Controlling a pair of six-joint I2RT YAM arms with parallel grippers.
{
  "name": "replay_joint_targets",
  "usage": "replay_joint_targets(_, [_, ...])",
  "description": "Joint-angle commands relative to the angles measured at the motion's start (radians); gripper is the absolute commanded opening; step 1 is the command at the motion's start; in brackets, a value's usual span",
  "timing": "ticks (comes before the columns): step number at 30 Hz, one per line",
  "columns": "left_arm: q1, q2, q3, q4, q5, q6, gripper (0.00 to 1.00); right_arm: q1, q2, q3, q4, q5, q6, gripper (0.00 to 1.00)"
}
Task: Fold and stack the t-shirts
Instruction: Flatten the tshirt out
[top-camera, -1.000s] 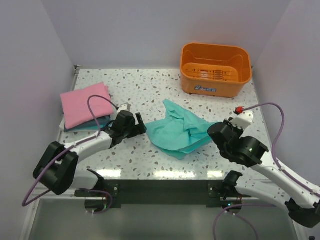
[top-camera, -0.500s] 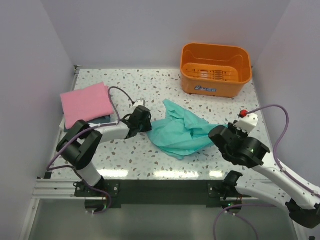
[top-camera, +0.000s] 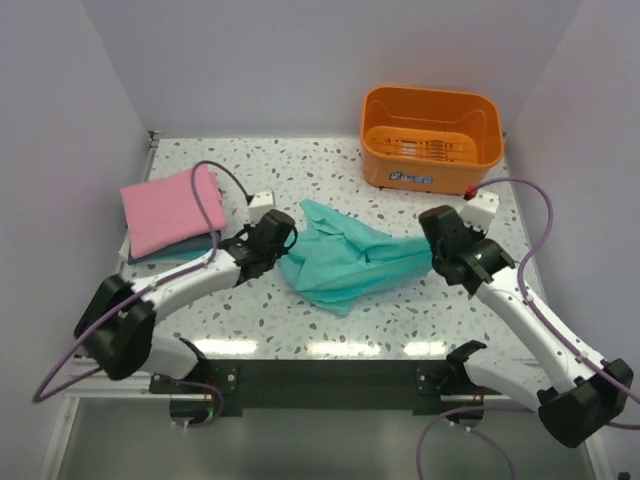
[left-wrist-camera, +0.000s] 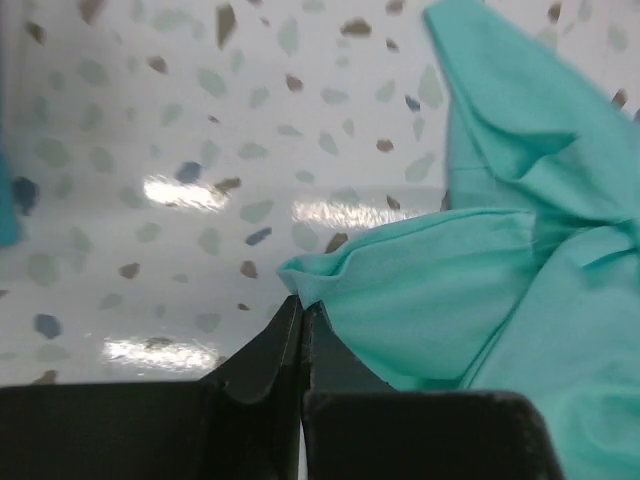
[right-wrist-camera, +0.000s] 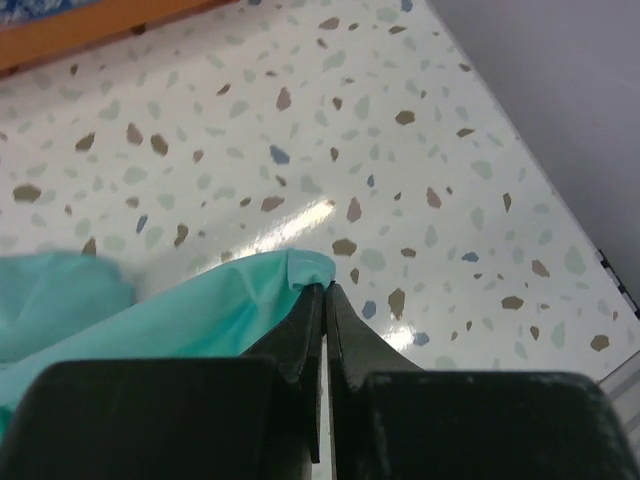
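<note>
A teal-green t-shirt (top-camera: 345, 258) lies crumpled in the middle of the table, stretched between both arms. My left gripper (top-camera: 284, 243) is shut on its left edge; in the left wrist view the cloth (left-wrist-camera: 470, 290) bunches right at the tips of that gripper (left-wrist-camera: 301, 303). My right gripper (top-camera: 432, 248) is shut on the shirt's right corner, and the right wrist view shows a fold of the cloth (right-wrist-camera: 200, 310) pinched between the tips of that gripper (right-wrist-camera: 324, 290). A folded pink t-shirt (top-camera: 170, 208) rests on a folded darker blue-teal one (top-camera: 185, 250) at the left.
An orange plastic basket (top-camera: 431, 137) stands at the back right. The walls of the enclosure close in the table on the left, back and right. The right arm's cable (top-camera: 535, 225) loops above the table's right edge.
My left gripper moved right to the teal-green shirt's edge and shut on it. The right arm swung toward the back and pulled its corner, drawing the cloth out.
</note>
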Motion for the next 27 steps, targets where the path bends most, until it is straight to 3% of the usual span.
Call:
replay_joint_targets(1, [0.042, -0.224, 0.027, -0.169, -0.276, -0.012, 0.00, -0.255, 0.038, 0.120, 0.199, -0.214, -0.233, 0.00])
replay_joint_targets(3, [0.070, -0.345, 0.038, -0.240, -0.297, -0.019, 0.00, -0.352, 0.060, 0.164, 0.204, -0.368, -0.254, 0.00])
replay_joint_targets(5, [0.104, -0.460, 0.059, -0.277, -0.340, 0.000, 0.00, -0.421, 0.058, 0.217, 0.214, -0.411, -0.286, 0.00])
replay_joint_targets(13, [0.151, -0.697, 0.308, -0.387, -0.524, 0.032, 0.00, -0.618, 0.058, 0.451, 0.145, -0.397, -0.349, 0.00])
replay_joint_targets(20, [0.151, -0.857, 0.478, -0.386, -0.536, 0.086, 0.00, -0.635, 0.023, 0.655, 0.060, -0.339, -0.398, 0.00])
replay_joint_targets(27, [0.151, -0.952, 0.512, -0.295, -0.380, 0.166, 0.00, -0.633, -0.081, 0.760, 0.023, -0.435, -0.420, 0.00])
